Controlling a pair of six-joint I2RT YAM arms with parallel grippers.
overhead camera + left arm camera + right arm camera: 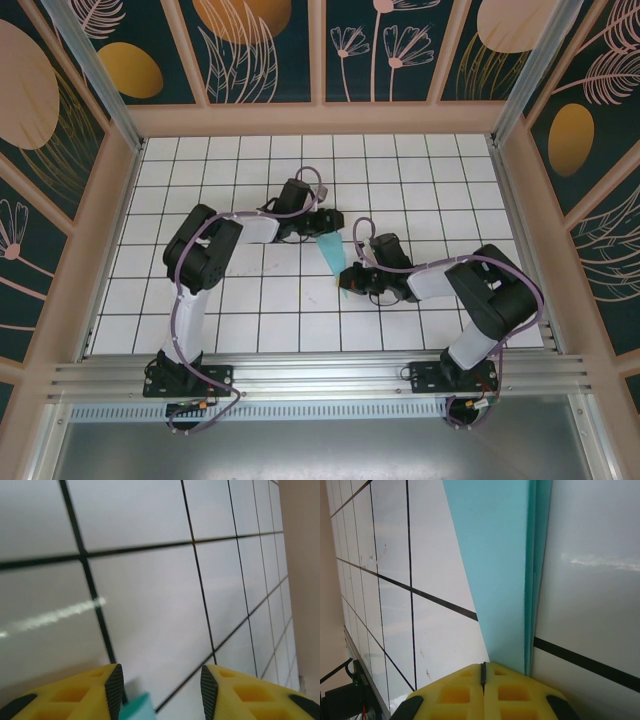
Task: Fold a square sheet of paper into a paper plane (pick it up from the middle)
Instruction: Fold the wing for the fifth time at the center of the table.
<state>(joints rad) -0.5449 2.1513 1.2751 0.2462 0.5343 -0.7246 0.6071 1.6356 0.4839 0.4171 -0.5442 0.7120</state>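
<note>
Where the two arms meet near the middle of the table (200, 190), I log one paper plane (331, 256): turquoise, a narrow folded wedge lying on the white tiles, wide end toward the far side, point toward the near side. On the right wrist camera, layered edges show along one long side.

Left claw (162, 692): fingers part open, low over the tiles. A corner of the paper shows between them, beside the left-hand finger, not pinched.

Right claw (483, 672): yellow fingers closed flat together with no gap, set at the narrow end of the paper, which runs in under them. I cannot tell whether it is pinched.

Table: white tiles, black grid lines.
</note>
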